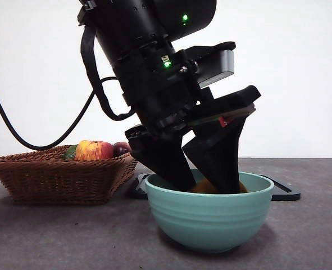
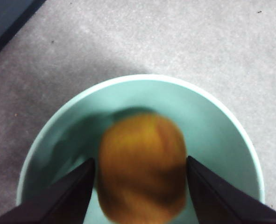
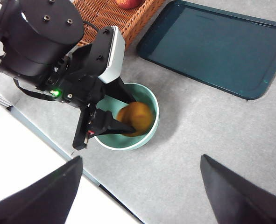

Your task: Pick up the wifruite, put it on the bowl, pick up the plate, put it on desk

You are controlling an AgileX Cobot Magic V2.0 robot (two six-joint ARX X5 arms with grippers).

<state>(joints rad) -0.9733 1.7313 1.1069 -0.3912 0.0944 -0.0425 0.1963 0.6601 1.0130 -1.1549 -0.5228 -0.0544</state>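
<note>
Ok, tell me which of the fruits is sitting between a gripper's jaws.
The brown kiwifruit, inside the teal bowl, flanked by the left gripper. The red-yellow apple and dark purple fruit lie in the wicker basket, no gripper near them.

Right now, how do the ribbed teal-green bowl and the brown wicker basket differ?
The ribbed teal-green bowl is round, smooth and deep; the brown wicker basket is woven, angular and shallower. The bowl stands nearer the front camera, the basket further back to one side. The left gripper reaches into the bowl around the fuzzy brown fruit; no gripper is at the basket. Both hold fruit.
</note>
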